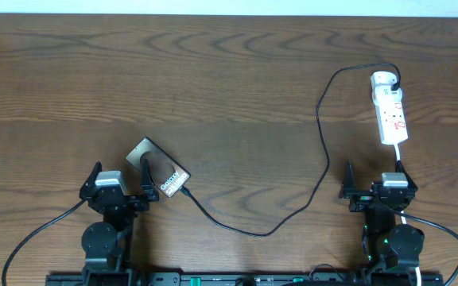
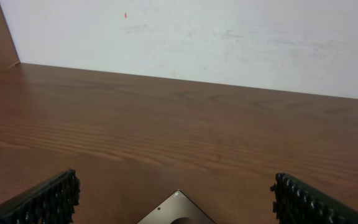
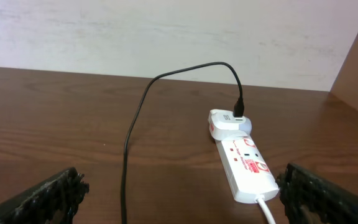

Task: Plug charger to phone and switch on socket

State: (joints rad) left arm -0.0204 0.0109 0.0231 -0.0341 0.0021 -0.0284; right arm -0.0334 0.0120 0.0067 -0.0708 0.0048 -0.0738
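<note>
A brown wooden table (image 1: 229, 71) fills the overhead view, a pale wall behind its far edge; at the near edge sit the two arms, the left gripper (image 1: 121, 168) and the right gripper (image 1: 373, 168) both raised above the table with their jaws spread wide and nothing between them, the ribbed black fingers (image 3: 42, 196) standing at either side of each wrist view; the charger (image 1: 324, 151), a thin black cable, loops from the far right of the table down across the middle and back up to the left; the socket (image 1: 390, 107), a narrow white strip with red marks, lies far right, straight ahead of the right gripper and apart from it, a white lead (image 1: 400, 151) trailing from its near end, whether it is switched on cannot be told; the phone (image 1: 159, 171), dark with white lettering, lies at a slant just ahead of the left gripper, whose inner finger overlaps its left edge from above; the white plug (image 3: 225, 124) sits in the socket's far end, the cable entering its top; the cable's tip (image 1: 188, 191) meets the phone's near-right end, though whether it is seated cannot be told.
</note>
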